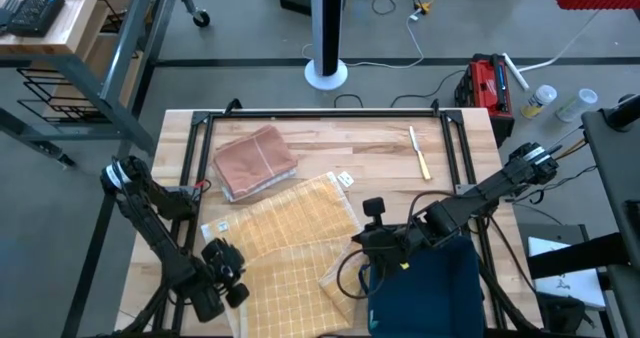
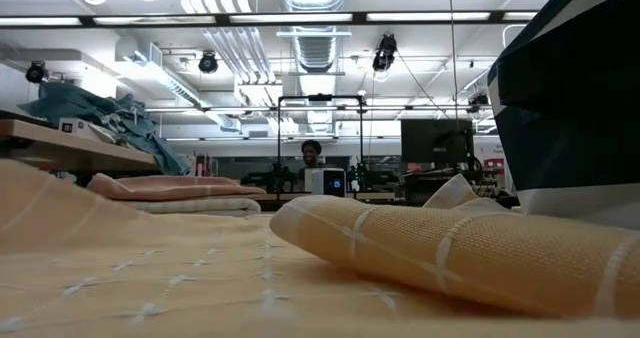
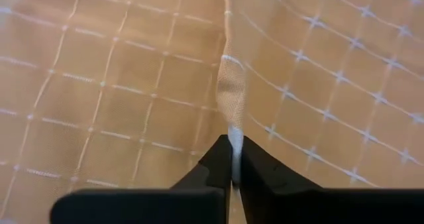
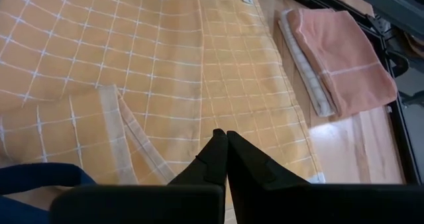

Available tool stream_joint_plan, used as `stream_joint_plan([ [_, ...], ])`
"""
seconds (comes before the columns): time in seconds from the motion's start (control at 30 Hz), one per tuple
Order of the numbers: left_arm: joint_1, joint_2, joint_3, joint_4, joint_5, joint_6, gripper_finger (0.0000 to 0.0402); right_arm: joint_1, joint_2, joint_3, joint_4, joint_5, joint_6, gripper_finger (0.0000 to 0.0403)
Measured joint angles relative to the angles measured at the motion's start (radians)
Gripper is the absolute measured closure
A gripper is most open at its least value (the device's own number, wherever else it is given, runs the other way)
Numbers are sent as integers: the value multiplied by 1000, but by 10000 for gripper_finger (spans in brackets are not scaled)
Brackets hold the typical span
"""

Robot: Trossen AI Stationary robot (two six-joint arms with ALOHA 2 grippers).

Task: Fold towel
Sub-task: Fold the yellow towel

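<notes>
An orange towel (image 1: 290,233) with a white check lies spread on the wooden table; its near right corner (image 1: 338,276) is folded over onto it. My left gripper (image 1: 236,290) is at the towel's near left edge, shut on the cloth. My right gripper (image 1: 362,240) hangs shut over the towel's right side (image 4: 165,65), with nothing between its fingers (image 4: 225,144). In the low view, the folded-over corner (image 2: 450,248) rises as a thick roll. My left gripper pinches a narrow raised ridge of the towel (image 3: 232,128) between its two fingers (image 3: 215,168), at the towel's near left edge. It comes slanting down from the near left. The ridge runs away from the fingertips, and the cloth on both sides lies spread; how many layers, I cannot tell.
A folded pink towel (image 1: 255,163) lies at the table's far left. A slim pale utensil (image 1: 418,151) lies at the far right. A dark blue bin stands under my right arm at the near right. A black frame (image 1: 320,116) rims the table.
</notes>
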Motion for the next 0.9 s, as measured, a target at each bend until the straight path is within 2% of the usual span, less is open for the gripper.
stream_joint_plan([
  [0.27,0,0,166,-235,0,-2,400,-3,0,0,70,3,6,400],
  [0.53,-1,7,356,-522,16,-113,400,-13,0,0,98,8,5,400],
  [0.8,-1,98,507,-824,48,-228,401,-19,0,0,171,5,55,400],
  [0.9,-2,106,494,-808,98,-233,401,-34,19,5,210,-1,64,401],
])
